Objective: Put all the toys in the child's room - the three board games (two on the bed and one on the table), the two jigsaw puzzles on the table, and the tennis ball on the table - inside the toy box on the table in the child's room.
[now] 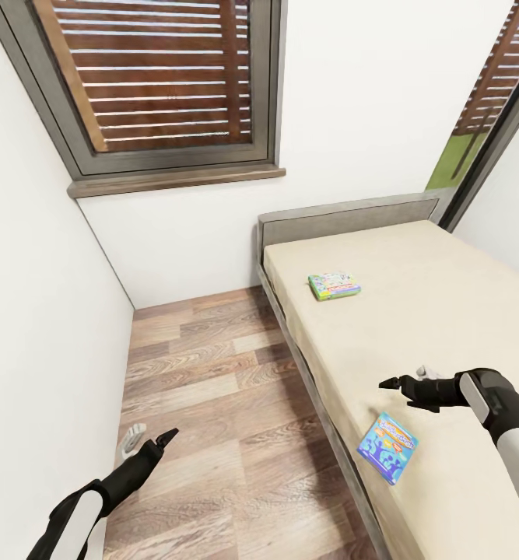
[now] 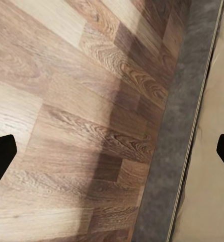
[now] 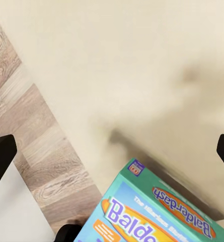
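My right gripper [image 1: 394, 383], jaws apart, hovers at the frame's lower right just above the Balderdash board game [image 1: 388, 446] on the bed [image 1: 446, 311], the green board game [image 1: 334, 285] lies mid-frame, and my left gripper [image 1: 166, 437] looks open, lower left.

The blue board game box [image 3: 162, 212] lying near the edge of the bed [image 3: 142, 60] is showing "Balderdash" in an orange oval, and again in large purple letters cut off as "Balde". The green board game box [image 1: 334, 285] farther up the bed is showing print too small to read.
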